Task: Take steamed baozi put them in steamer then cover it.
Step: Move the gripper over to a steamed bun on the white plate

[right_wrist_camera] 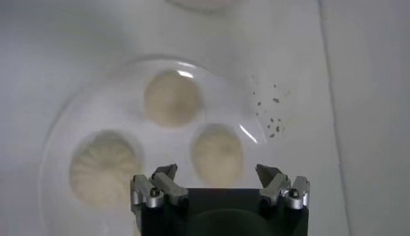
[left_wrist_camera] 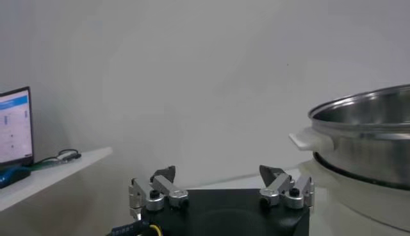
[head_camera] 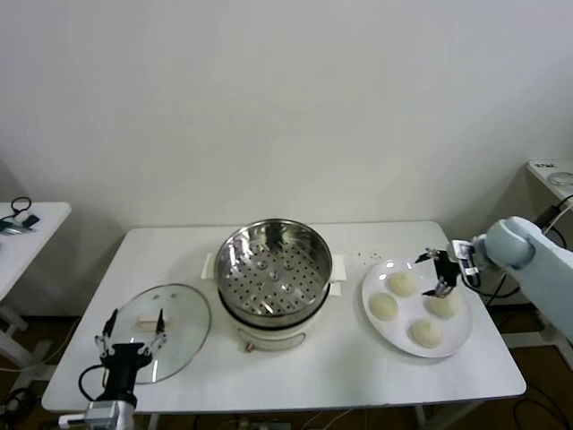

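Four cream-white baozi lie on a white plate [head_camera: 409, 309] at the table's right: [head_camera: 403, 283], [head_camera: 383, 306], [head_camera: 445, 305], [head_camera: 426, 332]. My right gripper [head_camera: 441, 276] is open just above the plate, over the far-right bun. In the right wrist view the gripper [right_wrist_camera: 216, 172] straddles one bun [right_wrist_camera: 218, 154], with two more beside it [right_wrist_camera: 173, 96], [right_wrist_camera: 106, 170]. The empty steel steamer [head_camera: 273, 269] stands on its white base at mid table and also shows in the left wrist view [left_wrist_camera: 365, 128]. The glass cover [head_camera: 183, 309] lies flat to its left. My left gripper [head_camera: 132, 330] is open and empty at the cover's near edge [left_wrist_camera: 218, 172].
Dark crumbs [head_camera: 363, 255] lie on the table between steamer and plate. A side table [head_camera: 18, 219] with small items stands at far left, another [head_camera: 551, 170] at far right. A laptop screen [left_wrist_camera: 14, 125] shows in the left wrist view.
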